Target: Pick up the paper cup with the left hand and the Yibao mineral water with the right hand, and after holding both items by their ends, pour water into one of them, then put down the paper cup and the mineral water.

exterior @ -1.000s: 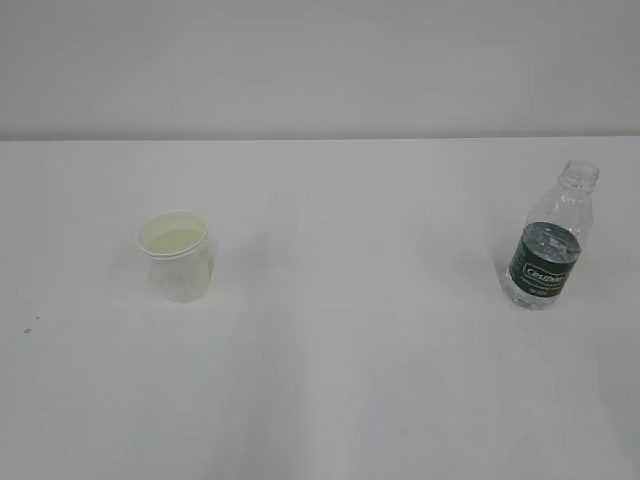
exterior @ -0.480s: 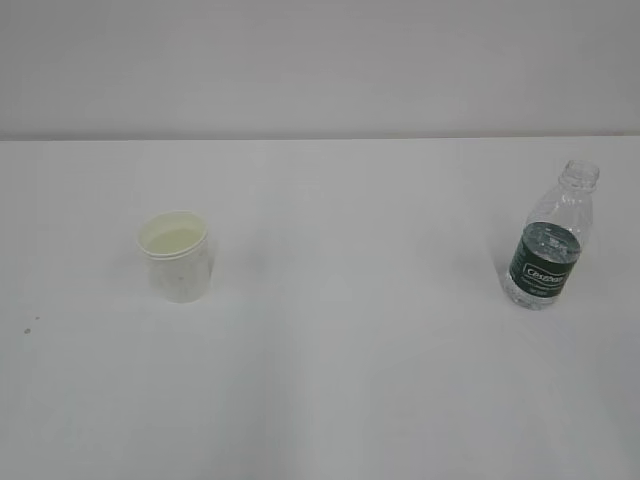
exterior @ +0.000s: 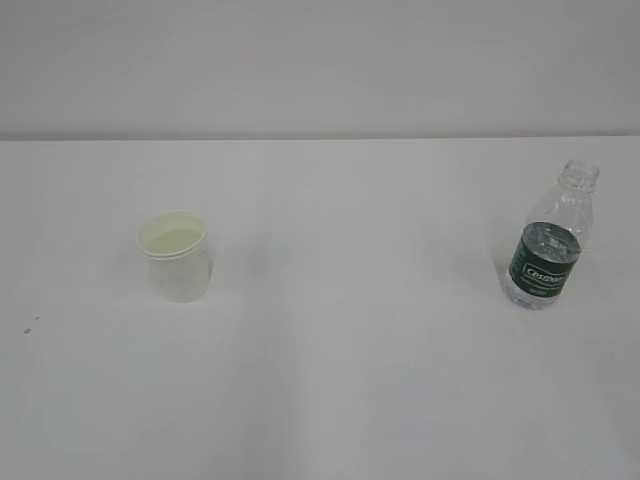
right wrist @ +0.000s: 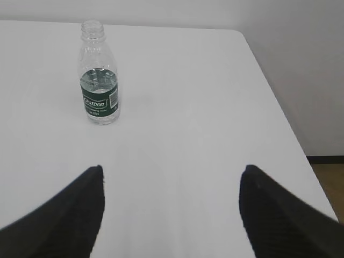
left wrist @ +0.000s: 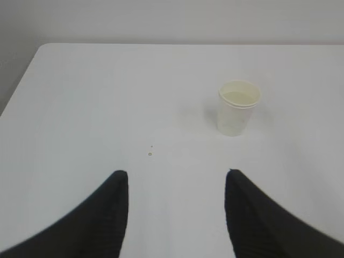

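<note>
White cup (exterior: 176, 257), green-labelled clear bottle (exterior: 548, 247)

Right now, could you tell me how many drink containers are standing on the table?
2: the paper cup stands left, the Yibao mineral water right, well apart.

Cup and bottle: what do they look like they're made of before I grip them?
The paper cup looks like thin matte white paper: opaque wall, rolled rim, pale yellowish inside. The Yibao mineral water looks like clear glossy plastic: you can see through its ribbed wall above a dark green label band, likely a thin film. Both probably dent under a hard squeeze.
</note>
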### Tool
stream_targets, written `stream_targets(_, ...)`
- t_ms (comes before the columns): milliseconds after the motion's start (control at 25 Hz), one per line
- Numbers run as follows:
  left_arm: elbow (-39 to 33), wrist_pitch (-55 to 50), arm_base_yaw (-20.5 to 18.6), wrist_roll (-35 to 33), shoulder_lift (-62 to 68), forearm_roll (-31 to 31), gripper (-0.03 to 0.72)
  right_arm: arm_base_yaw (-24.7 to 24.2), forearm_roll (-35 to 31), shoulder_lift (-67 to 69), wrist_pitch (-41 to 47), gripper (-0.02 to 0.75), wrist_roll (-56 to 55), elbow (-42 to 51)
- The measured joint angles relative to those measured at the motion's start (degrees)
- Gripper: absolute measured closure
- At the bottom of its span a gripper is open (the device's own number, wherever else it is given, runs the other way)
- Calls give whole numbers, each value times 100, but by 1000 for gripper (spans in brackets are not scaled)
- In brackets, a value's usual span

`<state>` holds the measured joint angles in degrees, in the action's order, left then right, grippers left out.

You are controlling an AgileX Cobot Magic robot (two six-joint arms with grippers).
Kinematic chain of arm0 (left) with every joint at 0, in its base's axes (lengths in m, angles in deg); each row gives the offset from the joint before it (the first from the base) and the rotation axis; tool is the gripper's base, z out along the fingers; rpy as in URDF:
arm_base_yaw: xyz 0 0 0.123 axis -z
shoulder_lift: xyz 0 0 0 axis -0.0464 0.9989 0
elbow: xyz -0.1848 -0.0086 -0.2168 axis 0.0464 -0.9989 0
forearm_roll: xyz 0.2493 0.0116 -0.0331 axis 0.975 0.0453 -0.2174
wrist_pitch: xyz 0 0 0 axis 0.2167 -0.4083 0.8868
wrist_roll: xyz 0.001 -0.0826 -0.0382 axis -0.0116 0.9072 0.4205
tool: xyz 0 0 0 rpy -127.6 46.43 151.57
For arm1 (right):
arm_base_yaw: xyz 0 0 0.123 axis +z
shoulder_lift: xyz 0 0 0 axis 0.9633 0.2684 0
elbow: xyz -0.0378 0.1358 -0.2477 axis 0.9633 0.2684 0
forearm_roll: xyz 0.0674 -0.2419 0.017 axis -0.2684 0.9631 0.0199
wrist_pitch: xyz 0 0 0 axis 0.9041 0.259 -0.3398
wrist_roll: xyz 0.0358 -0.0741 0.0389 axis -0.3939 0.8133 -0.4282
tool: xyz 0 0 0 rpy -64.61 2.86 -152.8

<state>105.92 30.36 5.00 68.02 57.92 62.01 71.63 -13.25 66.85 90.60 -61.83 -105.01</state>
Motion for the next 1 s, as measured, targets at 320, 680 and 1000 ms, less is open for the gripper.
stream_targets(320,0,0,0,0,0,0,284,0,0,0,0,148,0,0)
stream_targets(680,0,0,0,0,0,329,284,0,-10,0,30,148,-10,13)
stream_targets(1000,0,0,0,0,0,329,285,0,-10,0,58,148,-10,27)
